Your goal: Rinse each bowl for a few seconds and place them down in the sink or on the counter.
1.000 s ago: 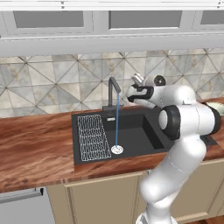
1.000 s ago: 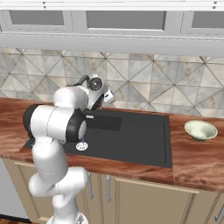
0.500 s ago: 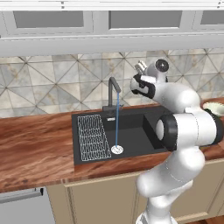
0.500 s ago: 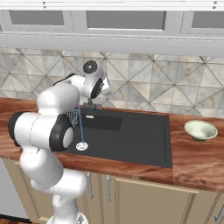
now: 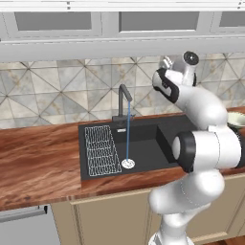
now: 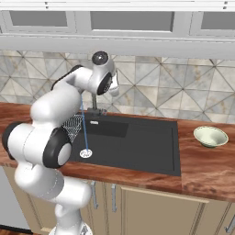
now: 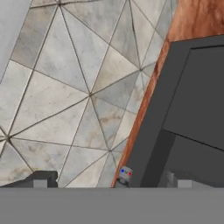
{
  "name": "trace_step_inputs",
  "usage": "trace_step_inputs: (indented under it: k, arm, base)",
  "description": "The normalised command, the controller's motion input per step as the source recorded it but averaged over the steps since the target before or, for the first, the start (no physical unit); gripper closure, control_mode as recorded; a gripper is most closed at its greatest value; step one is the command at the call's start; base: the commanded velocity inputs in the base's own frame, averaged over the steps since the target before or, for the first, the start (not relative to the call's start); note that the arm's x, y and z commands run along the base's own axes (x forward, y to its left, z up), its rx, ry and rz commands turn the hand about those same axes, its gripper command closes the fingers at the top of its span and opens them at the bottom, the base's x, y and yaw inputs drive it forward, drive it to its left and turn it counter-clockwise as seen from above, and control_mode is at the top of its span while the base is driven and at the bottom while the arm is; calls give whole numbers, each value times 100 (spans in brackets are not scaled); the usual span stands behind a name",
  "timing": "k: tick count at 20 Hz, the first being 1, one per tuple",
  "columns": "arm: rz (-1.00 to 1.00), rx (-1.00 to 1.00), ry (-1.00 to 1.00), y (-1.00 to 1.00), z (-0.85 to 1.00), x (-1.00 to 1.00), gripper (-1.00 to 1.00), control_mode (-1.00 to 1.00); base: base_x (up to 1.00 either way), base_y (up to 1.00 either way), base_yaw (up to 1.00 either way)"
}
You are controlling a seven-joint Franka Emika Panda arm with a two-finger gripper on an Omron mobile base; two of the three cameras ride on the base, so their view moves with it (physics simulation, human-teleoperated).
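Water falls in one thin blue stream [image 5: 128, 134] from the single dark grey faucet [image 5: 123, 101] at the far edge of the sink [image 5: 143, 148], landing on the one round silver drain [image 5: 128, 163] in the black basin. One white wire rack [image 5: 101, 149] lies along the left side of the basin.

One bowl [image 6: 210, 136], pale cream-green with a whitish rim, sits upright on the tabletop [image 6: 206, 165] to the right of the sink, apart from the basin's edge; in the left base view its rim [image 5: 236, 119] shows just past the arm at the right border.

The arm is raised high, with the hand lifted above the far right part of the sink, level with the tiled backsplash [image 6: 174, 96] and well away from the bowl. The pincer [image 7: 111, 181] has its two dark fingertips [image 7: 40, 180] set wide apart at the bottom of the hand view, with nothing between them. Past them lie the triangular wall tiles, a strip of reddish-brown tabletop, and the black rim of the sink. One small knob with a red and a blue dot [image 7: 125, 173] stands at the sink's far edge, between the fingertips.

Three glass-fronted upper cabinet doors [image 6: 130, 20] run along the top.
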Motion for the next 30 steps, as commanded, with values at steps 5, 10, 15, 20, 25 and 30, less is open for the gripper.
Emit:
trace_step_inputs:
  k: [5, 10, 15, 20, 25, 30]
  arm:
    - [-9, 10, 7, -26, 30, -27, -100, -100]
    - [-12, 10, 10, -22, 29, -19, -100, -100]
    - [-12, 5, 6, -19, 13, -23, -100, -100]
    - [-12, 3, 4, -22, 7, -24, -100, -100]
    - [-10, 1, 1, -30, -2, -26, -100, -100]
    - [-7, 0, 0, -38, -5, -27, -100, -100]
  base:
    - [0, 0, 0]
    - [0, 0, 0]
    - [0, 0, 0]
    - [0, 0, 0]
    - [0, 0, 0]
    - [0, 0, 0]
